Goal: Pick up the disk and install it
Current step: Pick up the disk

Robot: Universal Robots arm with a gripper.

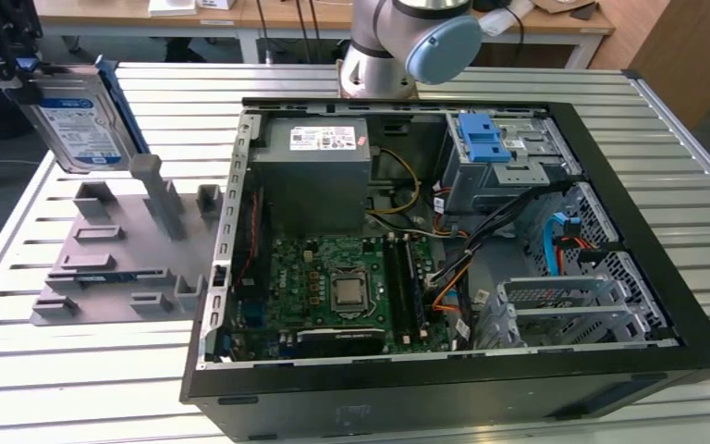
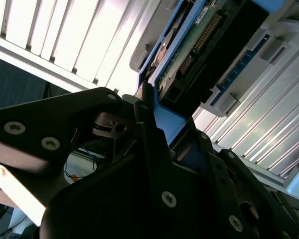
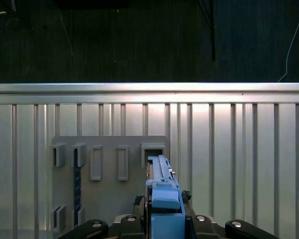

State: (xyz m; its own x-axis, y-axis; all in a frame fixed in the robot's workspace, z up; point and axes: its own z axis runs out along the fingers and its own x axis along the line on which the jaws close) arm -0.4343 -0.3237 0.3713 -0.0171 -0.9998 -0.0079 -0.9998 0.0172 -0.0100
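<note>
Gripping the disk [image 1: 78, 116] tight between closed fingers, the gripper [image 1: 18, 76] hangs it out past the fingertips above the grey slotted stand [image 1: 121, 250], where such an end-only hold might let it tilt and slip.

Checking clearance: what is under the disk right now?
Under the disk is the grey slotted holder, resting on the slatted table. The disk covers the patch of holder straight beneath it, so that patch is hidden.
</note>
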